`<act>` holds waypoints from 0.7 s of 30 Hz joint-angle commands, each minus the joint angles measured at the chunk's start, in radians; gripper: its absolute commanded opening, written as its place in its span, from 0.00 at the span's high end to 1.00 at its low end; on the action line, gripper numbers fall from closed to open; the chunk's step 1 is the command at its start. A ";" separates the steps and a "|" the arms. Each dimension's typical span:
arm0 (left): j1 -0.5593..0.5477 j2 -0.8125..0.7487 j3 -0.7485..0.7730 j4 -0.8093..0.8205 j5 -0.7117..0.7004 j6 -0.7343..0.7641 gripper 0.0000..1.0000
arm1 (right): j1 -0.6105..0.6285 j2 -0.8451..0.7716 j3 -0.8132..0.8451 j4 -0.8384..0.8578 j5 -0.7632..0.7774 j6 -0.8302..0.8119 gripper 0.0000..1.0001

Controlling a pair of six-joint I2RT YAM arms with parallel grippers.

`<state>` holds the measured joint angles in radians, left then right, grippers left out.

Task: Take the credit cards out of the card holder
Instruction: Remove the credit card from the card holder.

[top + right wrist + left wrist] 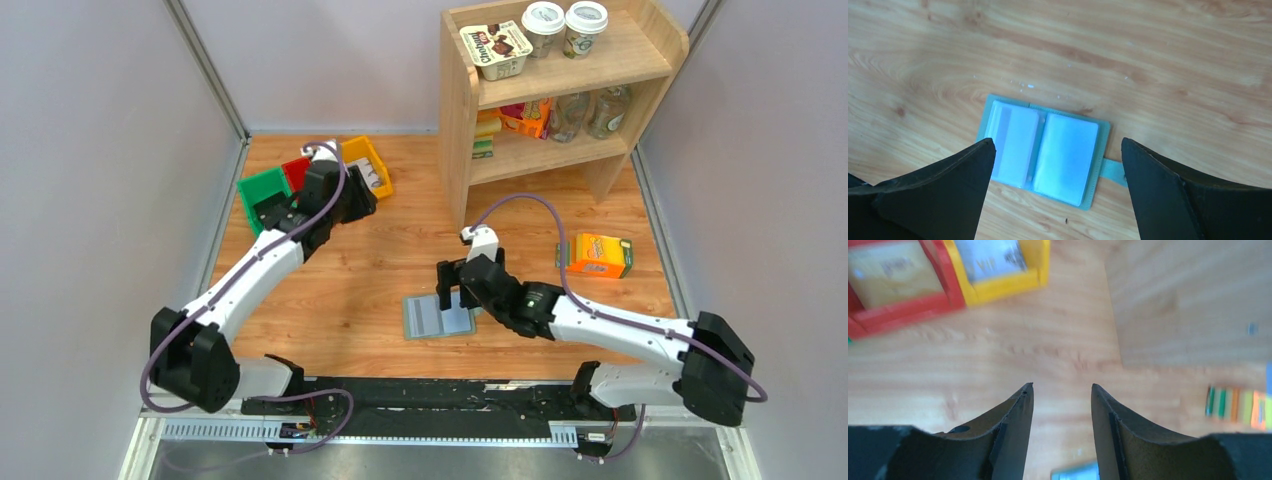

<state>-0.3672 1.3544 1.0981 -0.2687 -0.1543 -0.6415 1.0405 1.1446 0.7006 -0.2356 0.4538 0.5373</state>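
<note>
The card holder (438, 316) lies open and flat on the wooden table. In the right wrist view the card holder (1043, 150) shows two pale blue inner panels and a small tab at its right edge. A credit card (1012, 142) with a grey stripe sits in the left panel's sleeve. My right gripper (1058, 141) hangs open just above the holder, one finger on each side, touching nothing; from above, the right gripper (458, 295) covers the holder's far right corner. My left gripper (360, 198) is open and empty beside the bins, and the left gripper (1062, 386) has only bare wood and an edge of the card holder in view between its fingers.
A yellow bin (998, 282) and a red bin (898, 310) each hold a card; a green bin (262, 195) stands next to them at the back left. A wooden shelf (560, 90) with cups and bottles stands at the back right. An orange carton (595, 254) lies at the right.
</note>
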 commanded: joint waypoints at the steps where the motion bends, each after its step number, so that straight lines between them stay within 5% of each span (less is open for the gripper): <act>1: -0.064 -0.125 -0.108 -0.141 0.090 0.002 0.46 | 0.036 0.121 0.128 -0.183 -0.090 0.046 0.00; 11: -0.127 -0.368 -0.412 -0.113 0.225 -0.122 0.46 | 0.128 0.384 0.316 -0.326 -0.089 0.081 0.00; 21: -0.196 -0.379 -0.573 -0.003 0.295 -0.193 0.46 | 0.159 0.546 0.395 -0.329 -0.112 0.076 0.00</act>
<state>-0.5449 0.9878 0.5468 -0.3523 0.1020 -0.7914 1.1973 1.6543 1.0428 -0.5537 0.3531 0.6060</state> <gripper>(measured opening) 0.542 0.998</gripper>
